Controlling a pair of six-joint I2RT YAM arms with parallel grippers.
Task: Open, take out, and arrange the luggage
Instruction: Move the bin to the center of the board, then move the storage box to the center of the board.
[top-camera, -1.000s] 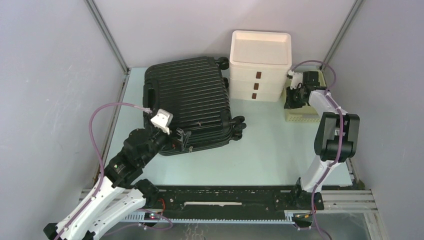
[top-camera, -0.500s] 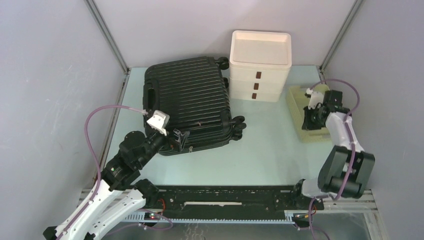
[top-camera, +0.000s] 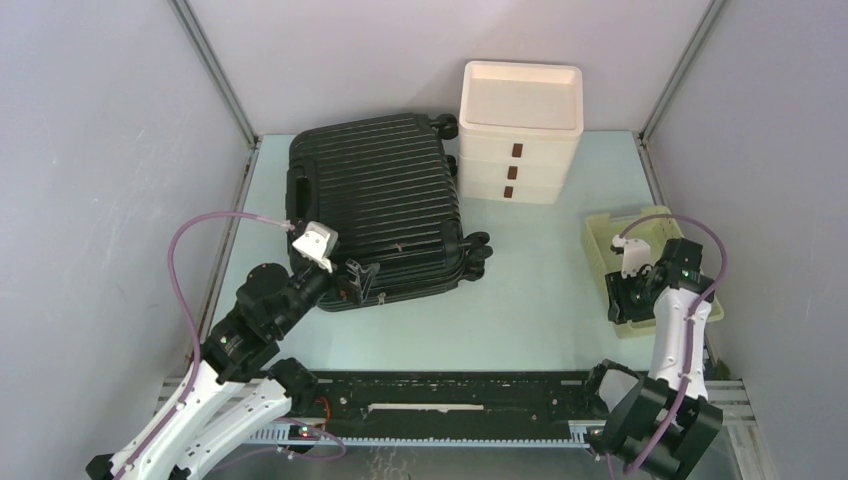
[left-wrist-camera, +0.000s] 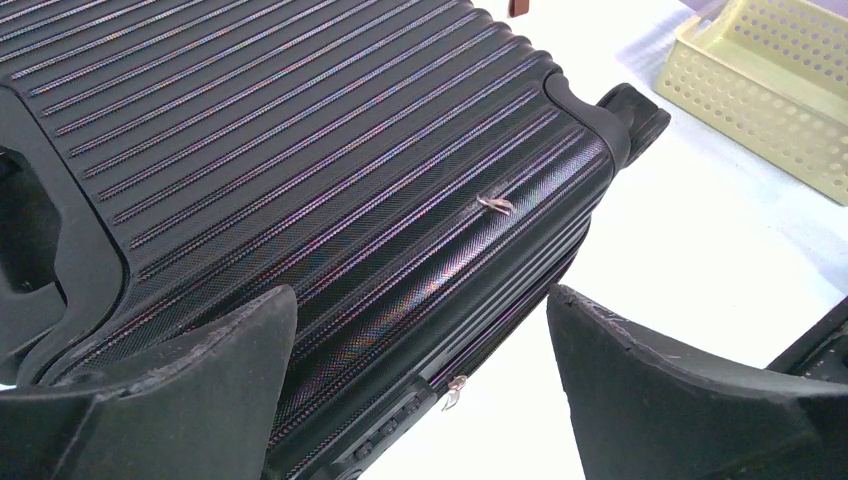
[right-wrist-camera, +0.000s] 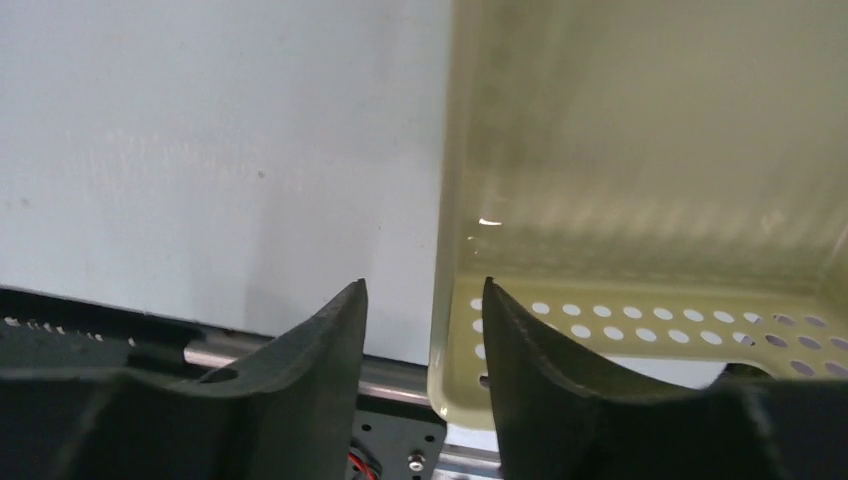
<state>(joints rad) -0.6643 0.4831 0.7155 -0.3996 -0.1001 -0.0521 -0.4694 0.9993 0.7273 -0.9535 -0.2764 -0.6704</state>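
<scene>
The luggage (top-camera: 375, 205), a black ribbed hard-shell suitcase, lies flat and closed at the back left of the table. My left gripper (top-camera: 360, 275) hovers wide open over its near edge, holding nothing. In the left wrist view its jaws (left-wrist-camera: 422, 300) frame the suitcase's side seam, where a small silvery zipper pull (left-wrist-camera: 453, 392) hangs beside the lock. My right gripper (top-camera: 628, 300) is at the front right, open. In the right wrist view its jaws (right-wrist-camera: 425, 285) straddle the left wall of the pale yellow basket (right-wrist-camera: 640, 180), with a gap on the left side.
A white three-drawer box (top-camera: 520, 130) stands at the back, right of the suitcase's wheels (top-camera: 478, 245). The yellow basket (top-camera: 650, 265) sits by the right edge near the front rail (top-camera: 450, 395). Grey walls close in the table on three sides.
My right arm has drawn the yellow basket from the back right toward the front right, and its jaws have now parted from the wall. The left gripper has barely moved.
</scene>
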